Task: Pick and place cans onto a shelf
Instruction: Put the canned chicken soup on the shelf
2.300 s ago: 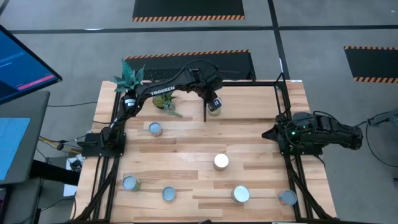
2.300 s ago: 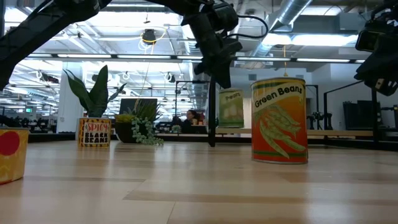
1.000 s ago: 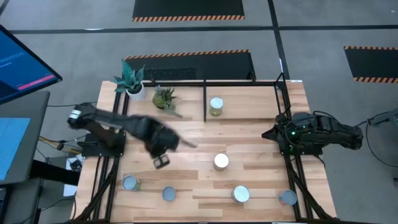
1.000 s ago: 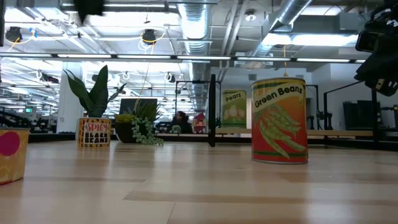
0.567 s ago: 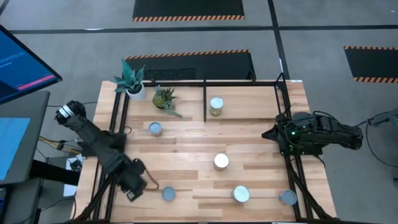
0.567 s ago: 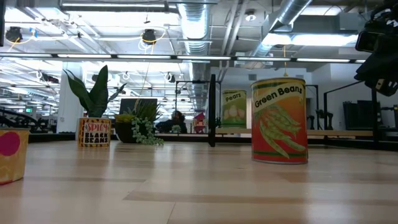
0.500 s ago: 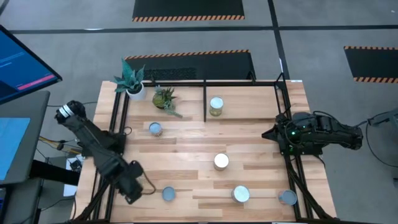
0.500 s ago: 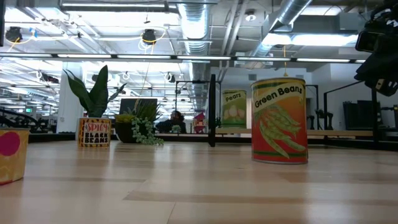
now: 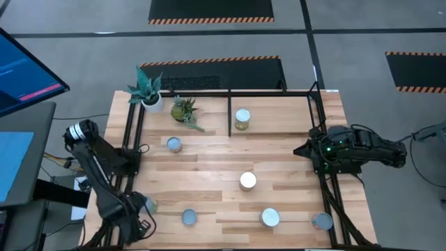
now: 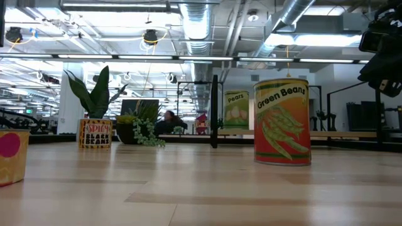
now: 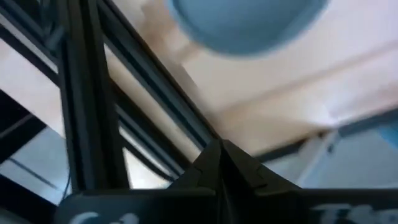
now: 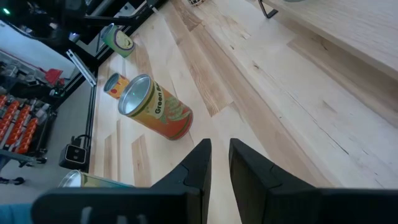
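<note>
One can shelved, six left on the table.

We see the pears can [image 9: 242, 118] standing in the shelf [image 9: 230, 113] at 12 o'clock. Our left gripper [image 9: 132, 222], fingers pressed together and empty, hovers by the can [image 9: 147, 205] at 8 o'clock; our right gripper [image 12: 216, 163], narrowly parted, waits at 3.

Two potted plants at the table's far left corner, spiky one [image 9: 146, 88] beside trailing one [image 9: 184, 110]; blue monitor [image 9: 24, 66] off left; striped floor mats [image 9: 211, 10] beyond.
</note>
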Motion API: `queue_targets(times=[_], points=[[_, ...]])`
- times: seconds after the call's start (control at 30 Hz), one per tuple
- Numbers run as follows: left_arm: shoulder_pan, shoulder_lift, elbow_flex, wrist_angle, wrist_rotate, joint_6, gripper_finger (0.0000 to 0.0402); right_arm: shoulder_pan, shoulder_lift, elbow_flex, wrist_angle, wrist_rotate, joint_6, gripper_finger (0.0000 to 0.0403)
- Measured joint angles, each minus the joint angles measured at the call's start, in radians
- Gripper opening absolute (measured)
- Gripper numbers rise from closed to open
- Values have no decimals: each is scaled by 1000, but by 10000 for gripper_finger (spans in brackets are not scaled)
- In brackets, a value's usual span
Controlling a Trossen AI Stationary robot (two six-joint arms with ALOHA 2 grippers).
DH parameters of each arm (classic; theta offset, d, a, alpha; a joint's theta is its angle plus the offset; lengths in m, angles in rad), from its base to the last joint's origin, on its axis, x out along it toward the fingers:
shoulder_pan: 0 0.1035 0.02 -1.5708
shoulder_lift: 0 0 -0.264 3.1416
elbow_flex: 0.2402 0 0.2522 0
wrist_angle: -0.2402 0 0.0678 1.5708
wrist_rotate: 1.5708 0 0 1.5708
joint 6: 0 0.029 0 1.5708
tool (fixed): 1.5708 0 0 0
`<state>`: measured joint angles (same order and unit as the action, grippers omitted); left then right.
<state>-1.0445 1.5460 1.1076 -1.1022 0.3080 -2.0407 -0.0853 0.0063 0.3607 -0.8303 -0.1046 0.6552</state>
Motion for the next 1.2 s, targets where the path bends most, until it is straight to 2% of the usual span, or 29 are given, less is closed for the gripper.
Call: queue_targets(times=[0.1, 0.3, 0.43, 0.57, 0.63, 0.7, 0.87, 0.93, 1.03, 1.2], points=[[26, 61, -1, -17, -27, 28, 0, 0, 0, 0, 0, 0, 0, 82], [142, 158, -1, -46, -252, 82, 0, 0, 0, 0, 0, 0, 0, 82], [274, 210, -1, -41, -406, 229, 0, 0, 0, 0, 0, 0, 0, 82], [424, 225, 0, 85, -528, 428, 0, 0, 0, 1, 0, 0, 0, 82], [483, 222, 8, 136, -514, 572, 0, 0, 0, 1, 0, 0, 0, 82], [513, 215, 27, 130, -449, 688, 0, 0, 0, 1, 0, 0, 0, 82], [470, 213, 89, 26, -263, 853, 0, 0, 0, 1, -1, 0, 0, 82], [436, 213, 90, -19, -239, 832, 0, 0, 0, 1, 0, 0, 0, 82], [379, 212, 80, -123, -253, 716, 0, 0, 0, 1, 0, 0, 0, 82], [296, 213, -7, -67, -295, 592, 0, 0, 0, 1, 0, 0, 0, 82]])
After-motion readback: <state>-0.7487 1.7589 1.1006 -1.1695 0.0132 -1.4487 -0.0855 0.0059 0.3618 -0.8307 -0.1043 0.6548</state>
